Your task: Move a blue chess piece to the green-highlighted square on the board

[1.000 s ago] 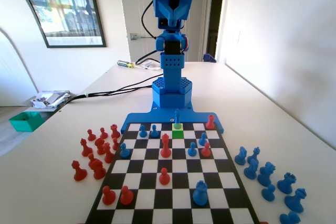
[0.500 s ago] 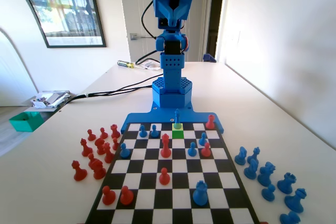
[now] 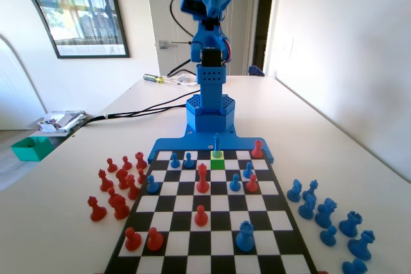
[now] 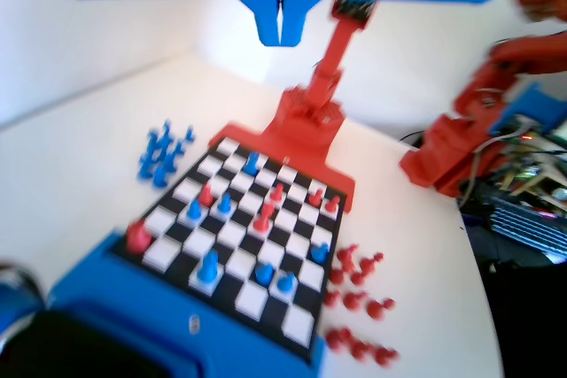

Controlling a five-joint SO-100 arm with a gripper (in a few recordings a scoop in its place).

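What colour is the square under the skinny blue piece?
Bright green: the green-highlighted square under the blue chess piece, clearest in the fixed view.

Board [image 3: 212,213] black-and-white checkered, one lime-green square [image 3: 218,155]. Slim bishop-like piece [image 3: 217,143] on it blue. Red pieces [image 3: 119,187], blue pieces [image 3: 327,216]. Table [image 3: 359,158] white.

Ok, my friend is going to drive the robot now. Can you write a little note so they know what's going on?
Gripper: shut and empty, raised high above the board.
Blue chess piece: stands upright on the green-highlighted square, in the board's row nearest the arm's base in the fixed view.
Done: nothing yet; no piece has been moved.
Left: open the gripper, reach down, grasp a blue piece, move it to the green target square and release it. The wrist view is blurred, so check the piece's centring in the fixed view.
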